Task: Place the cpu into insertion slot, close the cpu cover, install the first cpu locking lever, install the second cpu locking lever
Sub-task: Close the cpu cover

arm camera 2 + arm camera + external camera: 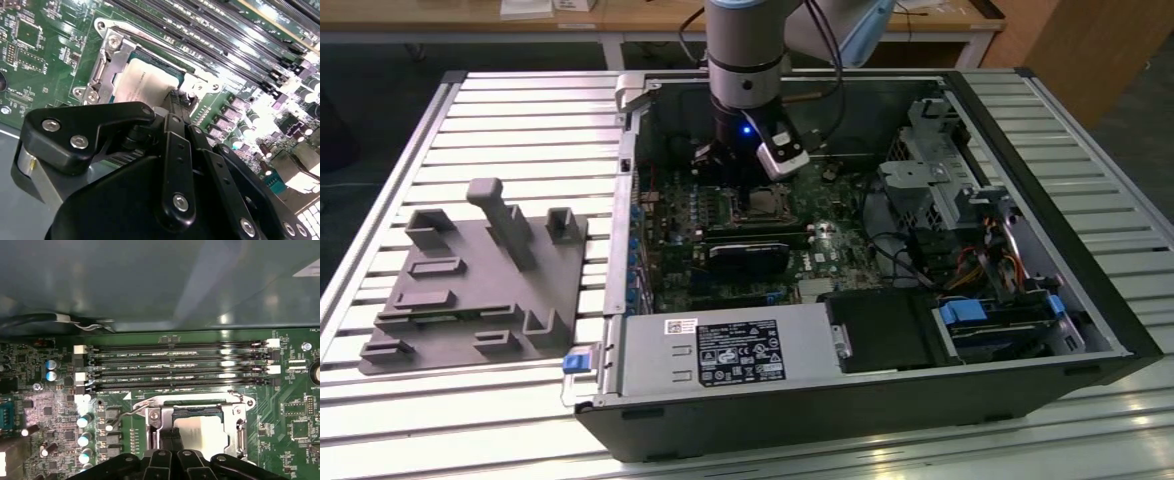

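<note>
- One locking lever (125, 413) juts loose beside the insertion slot (197, 412); latching looks undone.
- Gripper (171, 440): fingers pinched narrow, nothing seen between them, tips low over the slot.
- The cpu (202, 430) is seated, the cpu cover (239, 432) apparently down around it.
- Motherboard (285, 440) past the cover lies flat, open; memory slots (175, 365) hem another side.
</note>
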`<state>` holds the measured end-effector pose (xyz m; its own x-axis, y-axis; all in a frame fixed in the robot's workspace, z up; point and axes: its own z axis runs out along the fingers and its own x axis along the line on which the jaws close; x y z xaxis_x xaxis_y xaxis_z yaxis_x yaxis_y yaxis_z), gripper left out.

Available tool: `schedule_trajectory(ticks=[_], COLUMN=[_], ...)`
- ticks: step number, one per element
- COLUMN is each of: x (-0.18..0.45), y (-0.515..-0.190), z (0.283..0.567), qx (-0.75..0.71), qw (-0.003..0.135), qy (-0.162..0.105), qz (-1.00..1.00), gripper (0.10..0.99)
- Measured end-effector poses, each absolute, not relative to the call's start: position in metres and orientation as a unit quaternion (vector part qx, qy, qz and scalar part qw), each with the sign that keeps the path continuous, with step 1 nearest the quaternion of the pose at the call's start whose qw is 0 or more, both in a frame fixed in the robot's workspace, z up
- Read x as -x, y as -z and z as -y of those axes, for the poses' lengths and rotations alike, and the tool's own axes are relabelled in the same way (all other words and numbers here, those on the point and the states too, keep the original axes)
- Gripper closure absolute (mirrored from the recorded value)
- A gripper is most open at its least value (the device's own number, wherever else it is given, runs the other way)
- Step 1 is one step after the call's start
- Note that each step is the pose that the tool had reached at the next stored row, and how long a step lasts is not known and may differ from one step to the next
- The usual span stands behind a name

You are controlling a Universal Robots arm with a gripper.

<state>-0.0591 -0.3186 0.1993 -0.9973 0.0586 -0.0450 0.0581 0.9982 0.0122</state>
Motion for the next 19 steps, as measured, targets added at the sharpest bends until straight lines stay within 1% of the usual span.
schedule_trajectory(ticks=[5,15,19], x=[0.058,0.058,0.058], y=[-0.200,-0.222,-0.224], z=[0.318,0.319,0.319], qx=[-0.029,-0.029,-0.029], qw=[0.023,0.023,0.023], qy=[-0.006,-0.005,-0.006], qz=[-0.999,-0.999,-0.999], gripper=[0.980,0.980,0.980])
